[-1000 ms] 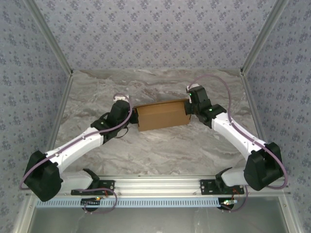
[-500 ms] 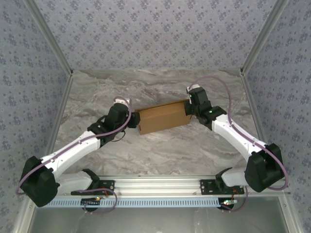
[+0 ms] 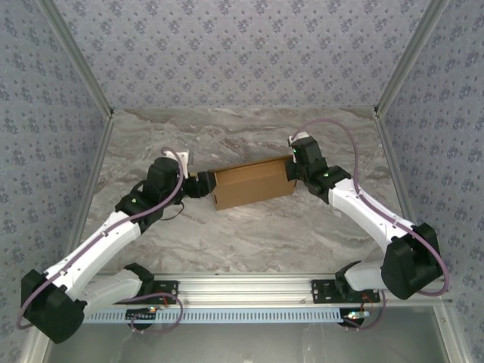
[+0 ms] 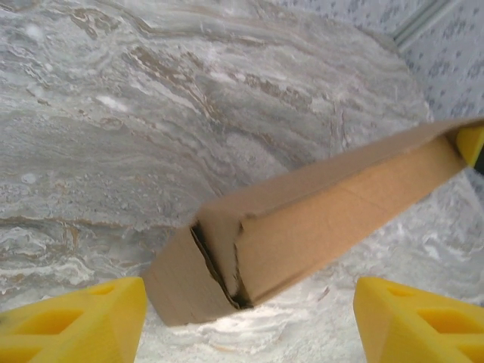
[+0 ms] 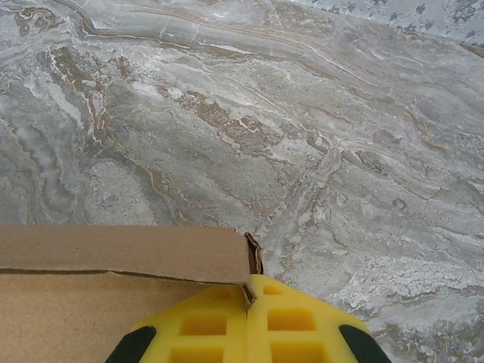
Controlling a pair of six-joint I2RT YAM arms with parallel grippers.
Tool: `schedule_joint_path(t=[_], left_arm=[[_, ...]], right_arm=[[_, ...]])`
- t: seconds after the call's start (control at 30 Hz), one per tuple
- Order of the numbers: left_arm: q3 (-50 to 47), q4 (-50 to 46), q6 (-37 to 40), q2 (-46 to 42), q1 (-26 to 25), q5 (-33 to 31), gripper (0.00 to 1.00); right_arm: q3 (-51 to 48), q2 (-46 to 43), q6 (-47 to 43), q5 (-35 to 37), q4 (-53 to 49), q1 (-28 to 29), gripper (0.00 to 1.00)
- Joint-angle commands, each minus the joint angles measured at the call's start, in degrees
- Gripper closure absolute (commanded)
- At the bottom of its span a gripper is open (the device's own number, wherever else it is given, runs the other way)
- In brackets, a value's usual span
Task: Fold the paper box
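Paper box (image 3: 253,182) was held up above table (image 3: 249,242) centre, long axis running L–R, R end skewed slightly toward the far side. Left hand (image 3: 198,184) sat just off the L end, wide open, holding nothing; box lay straight ahead of it, end-on. Right hand (image 3: 292,171) was shut, tips against the R end's far corner, pinching the cardboard.
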Motion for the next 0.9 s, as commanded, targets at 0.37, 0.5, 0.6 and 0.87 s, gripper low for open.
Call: schedule_joint_path(t=[0.37,0.5,0.6,0.87], left_arm=[[2.45,8.40,-9.41,11.17,4.06,9.48,0.31],[-1.28,9.97,-10.44,11.55,2.72,9.66,0.36],[-4.28,11.24,-11.25,11.38,1.92,9.55,0.40],[-9.11,11.58,-10.72,11.71,1.54,7.77,0.47]], right_arm=[[-1.89,1.38,0.64,-0.79,-6.61,0.89,0.94],[-2.18,1.22,0.96,-0.56,-6.57,1.06,0.94],[-2.28,1.04,1.13,-0.25,-6.56,1.18,0.94],[-1.77,0.09,0.81,-0.74,-7.20,1.11,0.84]])
